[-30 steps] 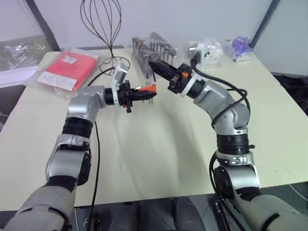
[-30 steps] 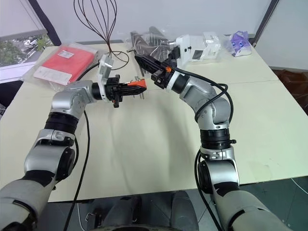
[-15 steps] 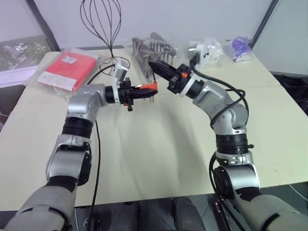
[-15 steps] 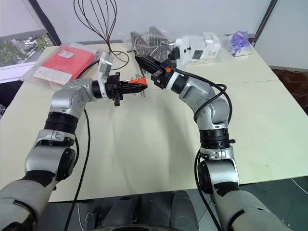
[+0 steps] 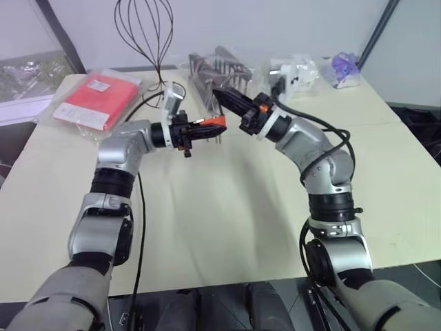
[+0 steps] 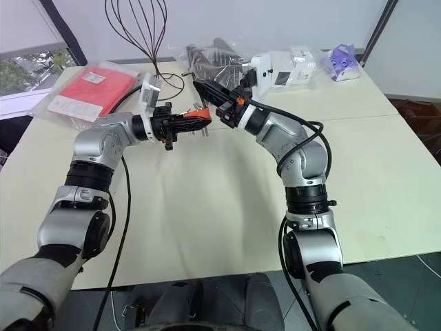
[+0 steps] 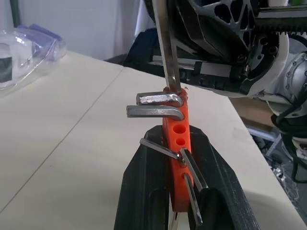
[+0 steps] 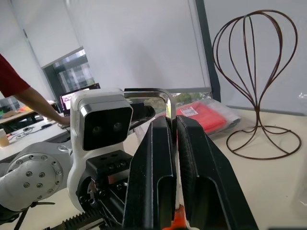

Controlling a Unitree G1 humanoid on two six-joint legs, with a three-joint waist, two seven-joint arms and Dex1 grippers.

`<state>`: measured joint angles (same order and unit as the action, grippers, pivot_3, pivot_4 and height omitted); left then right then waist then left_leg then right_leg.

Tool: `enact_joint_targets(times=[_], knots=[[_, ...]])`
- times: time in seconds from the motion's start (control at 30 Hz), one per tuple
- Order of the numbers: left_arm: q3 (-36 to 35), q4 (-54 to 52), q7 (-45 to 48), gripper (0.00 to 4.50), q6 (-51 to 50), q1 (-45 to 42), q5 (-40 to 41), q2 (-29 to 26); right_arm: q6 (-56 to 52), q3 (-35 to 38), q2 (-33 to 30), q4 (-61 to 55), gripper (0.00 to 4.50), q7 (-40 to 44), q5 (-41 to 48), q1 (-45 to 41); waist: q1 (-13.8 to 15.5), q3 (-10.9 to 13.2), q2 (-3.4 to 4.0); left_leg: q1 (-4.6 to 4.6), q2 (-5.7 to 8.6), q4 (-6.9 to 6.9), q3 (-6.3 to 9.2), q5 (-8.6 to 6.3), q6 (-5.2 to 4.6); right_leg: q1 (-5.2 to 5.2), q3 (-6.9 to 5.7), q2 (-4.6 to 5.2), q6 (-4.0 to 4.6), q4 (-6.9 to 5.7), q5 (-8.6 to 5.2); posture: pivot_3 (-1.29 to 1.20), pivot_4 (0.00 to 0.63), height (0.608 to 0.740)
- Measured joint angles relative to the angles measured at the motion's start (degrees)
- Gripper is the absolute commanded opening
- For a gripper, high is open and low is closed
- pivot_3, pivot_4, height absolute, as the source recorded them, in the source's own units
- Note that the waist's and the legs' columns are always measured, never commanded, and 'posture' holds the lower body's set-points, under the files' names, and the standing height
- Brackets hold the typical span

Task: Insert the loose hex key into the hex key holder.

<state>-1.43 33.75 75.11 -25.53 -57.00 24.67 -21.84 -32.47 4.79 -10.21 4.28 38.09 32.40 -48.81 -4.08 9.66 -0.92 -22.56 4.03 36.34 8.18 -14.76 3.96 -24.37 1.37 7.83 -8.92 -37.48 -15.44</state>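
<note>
Above the table (image 5: pixel 227 207), the left gripper (image 5: pixel 207 128) points toward the right one and is clamped on the hex key holder (image 7: pixel 176 143), whose lower part sits between its fingers (image 7: pixel 144 191); the upper end, with two bent keys jutting sideways, stands clear. The loose hex key (image 7: pixel 165 48) comes down onto that top end and touches it. The right gripper (image 8: pixel 173 158), just beside, has its fingers pressed together on the key's shank, the bent end (image 8: pixel 151 93) showing past the tips. Whether the tip sits inside a hole cannot be told.
</note>
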Motion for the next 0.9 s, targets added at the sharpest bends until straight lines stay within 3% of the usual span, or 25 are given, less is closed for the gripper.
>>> enact_joint_targets(times=[0.53,0.67,0.87,0.9], knots=[[-0.07,0.0,-0.39,0.0,-0.44,0.01,0.41,0.0,0.81,0.04,-0.24,0.53,0.03,0.4,0.0,0.55,0.0,0.0,0.0,0.0,0.0,0.0,0.0,0.0,0.0,0.0,0.0,0.0,0.0,0.0,0.0,0.0,0.15,0.74],[-0.24,-0.06,-0.4,0.0,-0.43,0.0,0.88,-0.01,0.83,0.59,-0.23,1.89,1.5,-0.14,0.23,0.55,0.01,0.0,0.0,0.0,0.0,0.0,0.0,0.0,0.0,0.0,0.0,0.0,0.0,0.0,0.0,0.0,0.15,0.74],[-0.24,-0.74,-0.39,0.0,-0.43,0.38,1.06,-0.02,1.75,2.13,-0.27,4.68,4.47,-2.14,-0.03,0.53,0.01,0.0,0.0,0.0,0.0,0.0,0.0,0.0,0.0,0.0,0.0,0.0,0.0,0.0,0.0,0.0,0.15,0.74],[-0.24,-0.93,-0.38,0.0,-0.43,0.52,1.06,-0.03,1.9,2.27,-0.39,4.96,4.47,-2.39,-0.17,0.53,0.01,0.0,0.0,0.0,0.0,0.0,0.0,0.0,0.0,0.0,0.0,0.0,0.0,0.0,0.0,0.0,0.15,0.74]])
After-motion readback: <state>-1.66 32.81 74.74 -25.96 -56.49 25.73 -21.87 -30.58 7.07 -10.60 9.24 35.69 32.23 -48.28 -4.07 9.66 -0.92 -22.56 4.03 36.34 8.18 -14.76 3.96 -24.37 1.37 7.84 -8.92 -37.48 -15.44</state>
